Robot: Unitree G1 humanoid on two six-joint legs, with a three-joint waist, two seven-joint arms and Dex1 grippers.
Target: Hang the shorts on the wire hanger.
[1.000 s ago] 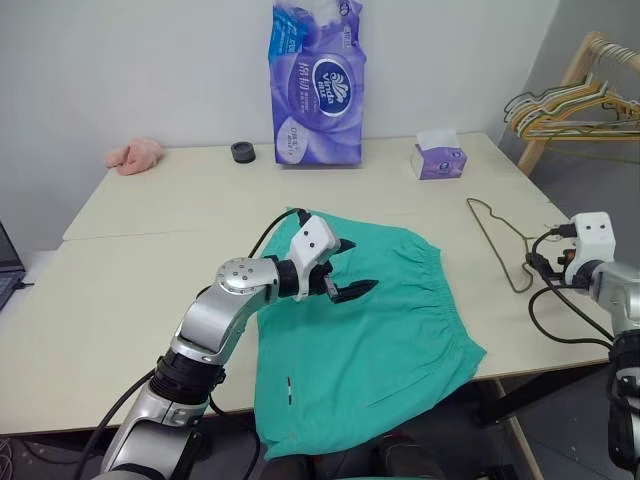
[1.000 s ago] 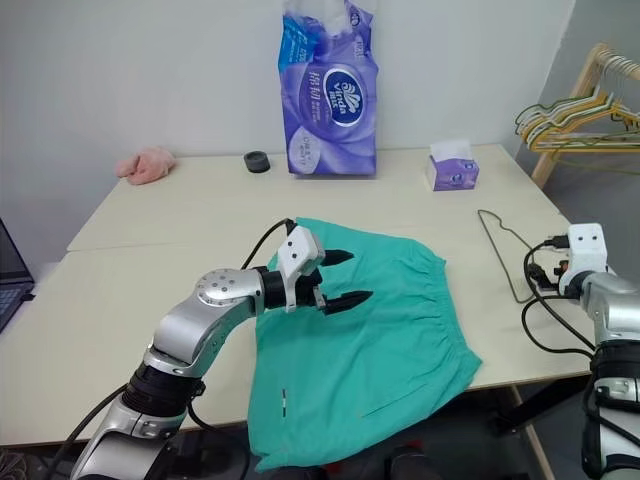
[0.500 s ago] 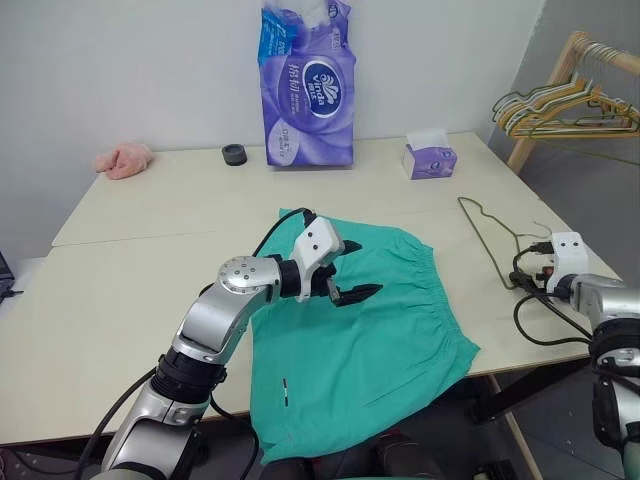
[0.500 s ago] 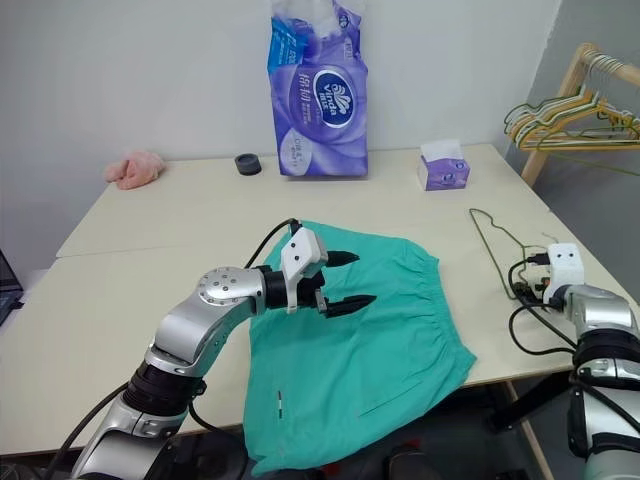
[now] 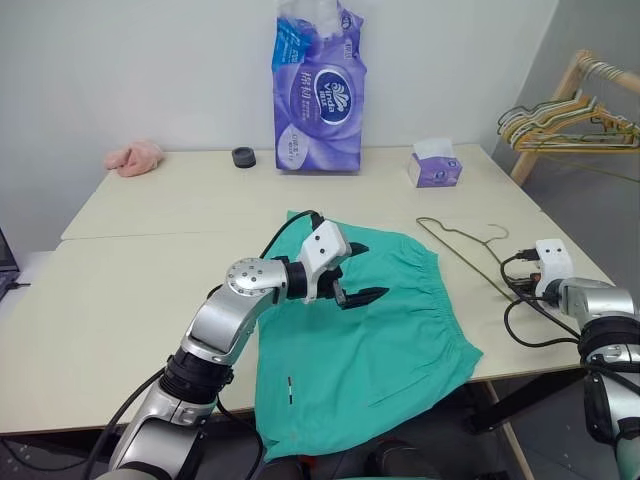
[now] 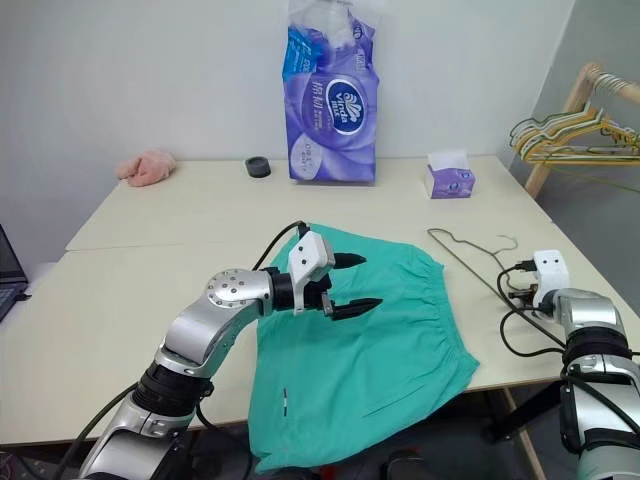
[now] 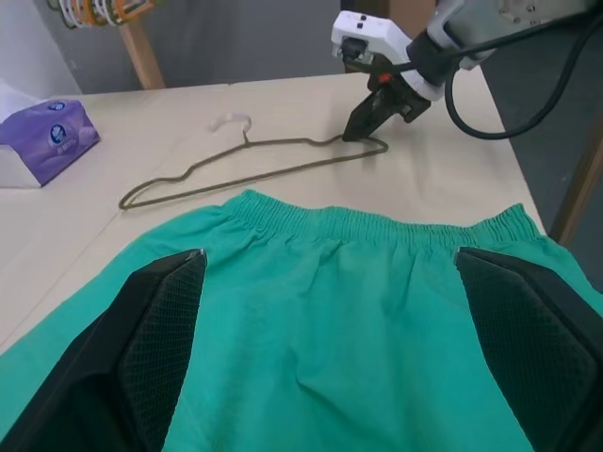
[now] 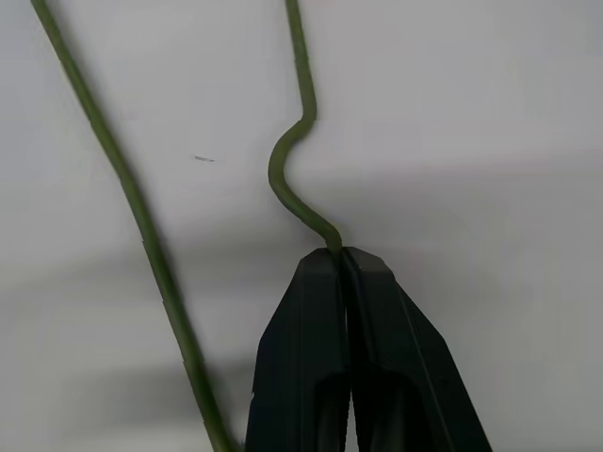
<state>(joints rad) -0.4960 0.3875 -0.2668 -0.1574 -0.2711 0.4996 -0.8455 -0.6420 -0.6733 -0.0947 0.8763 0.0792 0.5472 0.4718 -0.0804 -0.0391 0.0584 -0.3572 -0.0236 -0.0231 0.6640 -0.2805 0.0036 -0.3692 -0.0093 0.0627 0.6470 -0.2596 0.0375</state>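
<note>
The shorts [image 5: 375, 345] lie flat on the table [image 5: 130, 290], their hem drooping over the near edge and partly cut off. The left gripper [image 5: 360, 272] hovers above them, fingers spread wide. The right gripper [image 7: 361, 129] is clamped on one end of the hanger [image 7: 254, 169], near the table's right edge, beside the waistband

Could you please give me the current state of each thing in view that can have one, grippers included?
Teal-green cloth shorts: spread flat on the table, hem hanging over the near edge.
Thin olive-gold wire hanger: lying on the table beside the waistband, pinched at one corner.
Right gripper: shut on the hanger wire.
Left gripper: open, above the shorts.
Purple tissue box: tissue sticking up from the top.
</note>
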